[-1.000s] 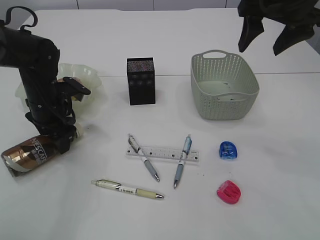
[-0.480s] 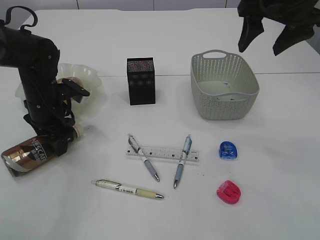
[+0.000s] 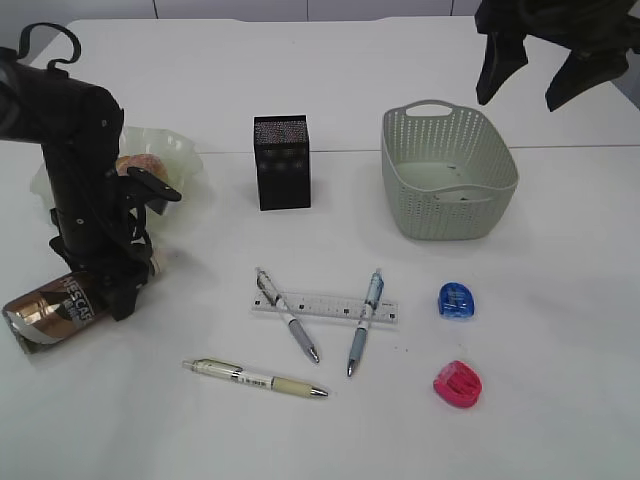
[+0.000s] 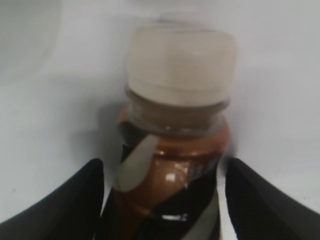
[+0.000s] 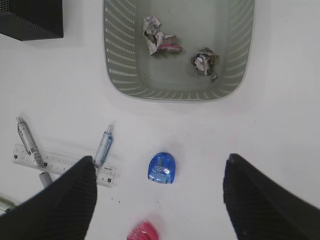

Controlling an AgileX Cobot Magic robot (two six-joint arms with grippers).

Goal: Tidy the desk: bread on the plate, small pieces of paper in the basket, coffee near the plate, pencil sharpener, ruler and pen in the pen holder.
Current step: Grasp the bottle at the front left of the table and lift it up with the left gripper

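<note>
The white worktop [image 3: 520, 300] fills the frame, with a pale wall strip along the top edge.

At the left of the exterior view, my left pincer [image 3: 120, 285] is down over the coffee bottle [image 3: 50, 308], which lies on its side at the lower left. In the left wrist view its two dark fingers [image 4: 60, 200] stand on either side of the bottle's shoulder with a gap showing on each side, so I read it as open and straddling, not gripping. The white cap [image 4: 180, 65] points away from the camera.

Behind that arm, at the upper left, sits the pale translucent plate [image 3: 185, 150] with the bread [image 3: 135, 163] on it.

My right pincer [image 3: 530, 70] hangs at the upper right, above the basket [image 3: 448, 175], jaws spread wide and holding nothing. The right wrist view shows two crumpled paper balls [image 5: 159, 37] inside the basket.

The black mesh pen holder [image 3: 281, 160] stands upright at centre top, left of the basket.

In the centre, the clear ruler [image 3: 325, 306] lies flat with two pens [image 3: 287, 314] crossing it; whether they rest on it or under it I cannot tell. A third pen [image 3: 255, 378] lies just below, apart. A blue sharpener [image 3: 456, 299] and a pink sharpener [image 3: 458, 383] lie at the lower right.
</note>
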